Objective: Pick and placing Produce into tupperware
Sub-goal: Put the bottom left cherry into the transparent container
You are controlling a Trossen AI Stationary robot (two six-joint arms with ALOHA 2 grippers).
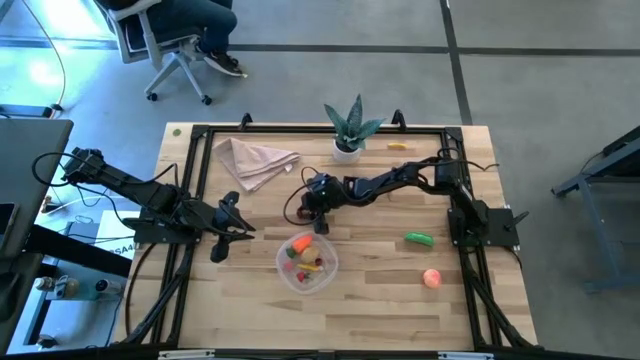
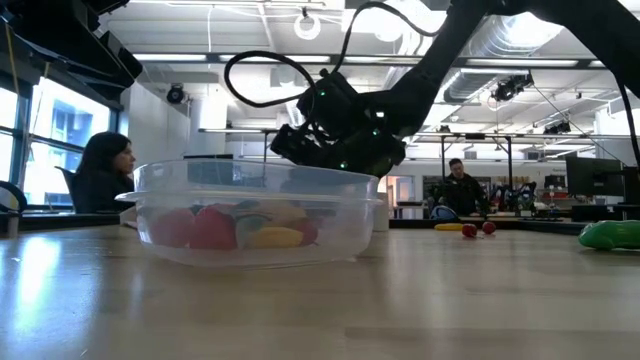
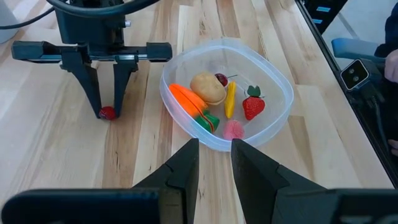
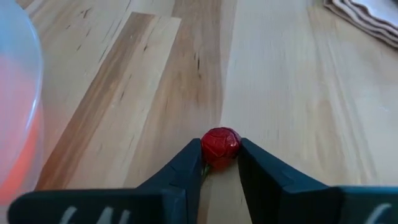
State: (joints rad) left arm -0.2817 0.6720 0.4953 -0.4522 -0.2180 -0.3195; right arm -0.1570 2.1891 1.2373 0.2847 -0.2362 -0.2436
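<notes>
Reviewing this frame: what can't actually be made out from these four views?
- Small red round piece: the right wrist view shows the right gripper closed around it; the high view hides it under that arm.
- Contents of the round clear plastic tub: the low view blurs them behind translucent walls.
- Small yellow and red items far across the table, low view: too small to identify.

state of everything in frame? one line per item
right gripper: down at the table, shut on the red piece
red piece: on the table, pinched between the fingers
left gripper: slightly open, empty, beside the tub
tupperware: upright, no lid, partly filled
cucumber: on the table
peach: on the table
napkin: folded
</notes>
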